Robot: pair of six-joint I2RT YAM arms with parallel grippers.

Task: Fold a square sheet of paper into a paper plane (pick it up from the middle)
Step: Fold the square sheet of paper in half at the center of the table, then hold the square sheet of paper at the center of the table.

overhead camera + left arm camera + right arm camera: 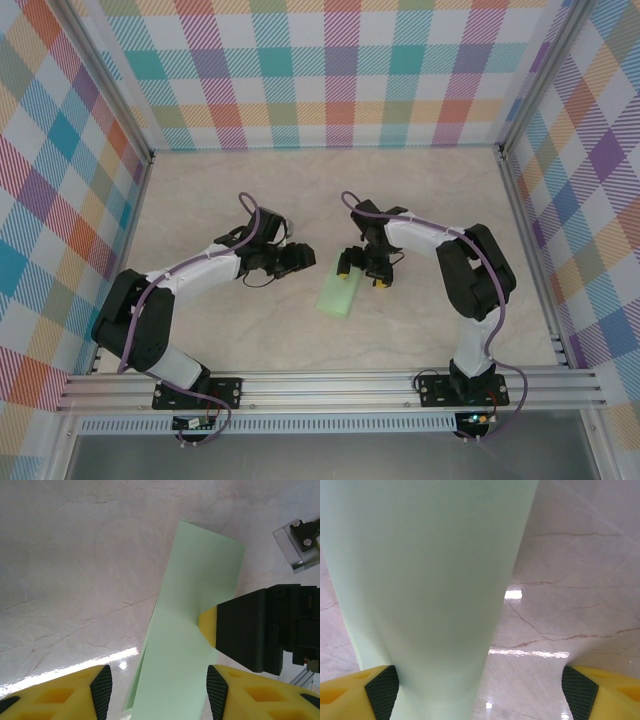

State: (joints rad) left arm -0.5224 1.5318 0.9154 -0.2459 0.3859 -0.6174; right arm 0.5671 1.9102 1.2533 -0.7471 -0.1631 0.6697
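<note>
Right hand, wide open, straddles the square sheet of paper [200,580] at lower centre; left hand stands partly open. Recommended: close squarely on its middle.

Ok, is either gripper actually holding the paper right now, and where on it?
Nothing looks gripped: the paper lies between the open jaws of the right gripper, unpinched.

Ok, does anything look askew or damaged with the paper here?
Slightly. The paper, folded to a strip, lies slanted on the table, and its left edge kinks midway, as if the layers don't quite line up. A right fingertip touches its other edge. No tear or crumpling shows.
</note>
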